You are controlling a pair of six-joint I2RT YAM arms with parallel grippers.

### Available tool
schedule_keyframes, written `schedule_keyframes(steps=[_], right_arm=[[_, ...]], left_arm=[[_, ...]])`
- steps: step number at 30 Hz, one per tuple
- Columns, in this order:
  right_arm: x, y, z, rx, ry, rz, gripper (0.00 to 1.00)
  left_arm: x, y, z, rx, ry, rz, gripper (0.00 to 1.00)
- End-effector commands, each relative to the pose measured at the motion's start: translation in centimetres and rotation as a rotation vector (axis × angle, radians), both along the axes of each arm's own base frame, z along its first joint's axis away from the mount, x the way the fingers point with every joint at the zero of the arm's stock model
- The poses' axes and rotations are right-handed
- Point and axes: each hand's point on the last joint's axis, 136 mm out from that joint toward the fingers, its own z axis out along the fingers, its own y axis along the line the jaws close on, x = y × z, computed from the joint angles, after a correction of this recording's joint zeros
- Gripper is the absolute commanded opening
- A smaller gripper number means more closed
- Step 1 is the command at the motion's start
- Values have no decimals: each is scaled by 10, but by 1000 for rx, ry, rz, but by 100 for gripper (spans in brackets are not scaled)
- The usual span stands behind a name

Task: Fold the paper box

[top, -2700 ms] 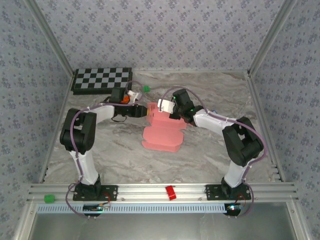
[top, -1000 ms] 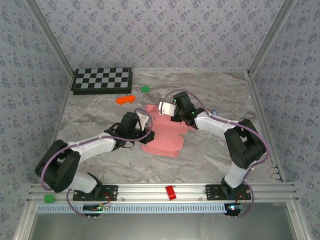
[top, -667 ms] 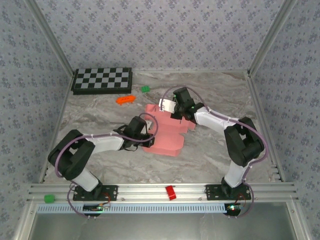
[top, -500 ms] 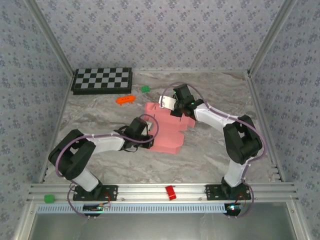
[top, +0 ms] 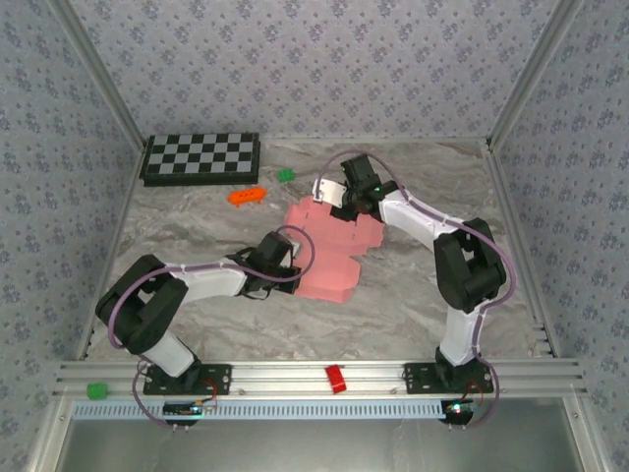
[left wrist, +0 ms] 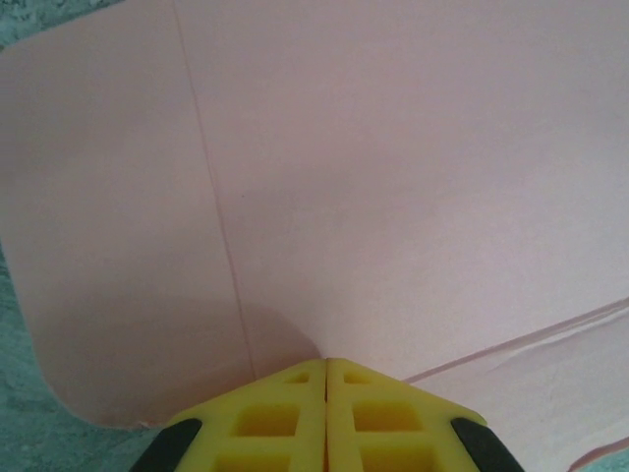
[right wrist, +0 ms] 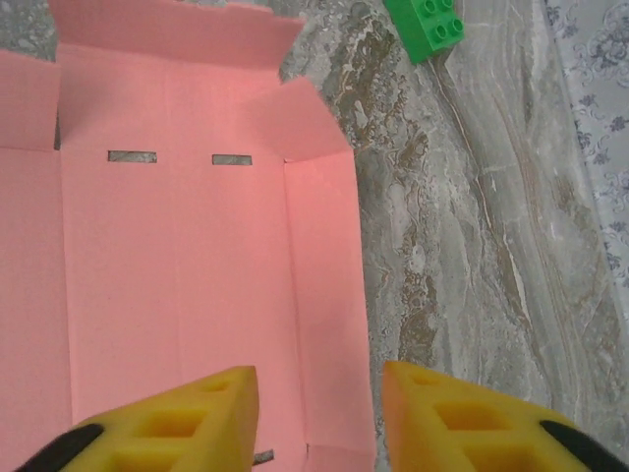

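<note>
The worktop (top: 413, 285) is a grey, marbled slab. The pink paper box (top: 329, 246) lies opened out near its middle, and as far as the overhead view shows it sits mostly flat, with slots and side flaps facing up. A checkerboard (top: 200, 157) rests in the far left corner. An orange piece (top: 247, 196) and a green brick (top: 286, 175) lie between the board and the box, apart from both.

**No legible writing**

Nothing to read anywhere: no letters, numbers, labels, brand marks or signs. Plain, unprinted card across the pink thin-card paper box (top: 329, 265) (right wrist: 177, 295) (left wrist: 393, 197).
</note>
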Motion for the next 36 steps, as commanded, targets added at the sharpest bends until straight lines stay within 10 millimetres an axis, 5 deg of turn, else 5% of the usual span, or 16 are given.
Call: schedule_keyframes(steps=[1,6,15,26,36], right_arm=[[-2,-2,-1,-1,61,11,48],[-1,-6,-7,30,175,11,61],[14,-12,-30,68,481,-51,65],[45,-13,-49,160,597,-107,71],[46,-22,-65,200,702,-152,73]], left_arm=[[-2,6,-3,61,-1,-12,7],[-4,7,-3,74,-3,-15,7],[-7,10,-3,103,-7,-19,7],[-8,13,1,114,-21,-27,7],[-7,12,3,111,-25,-30,6]])
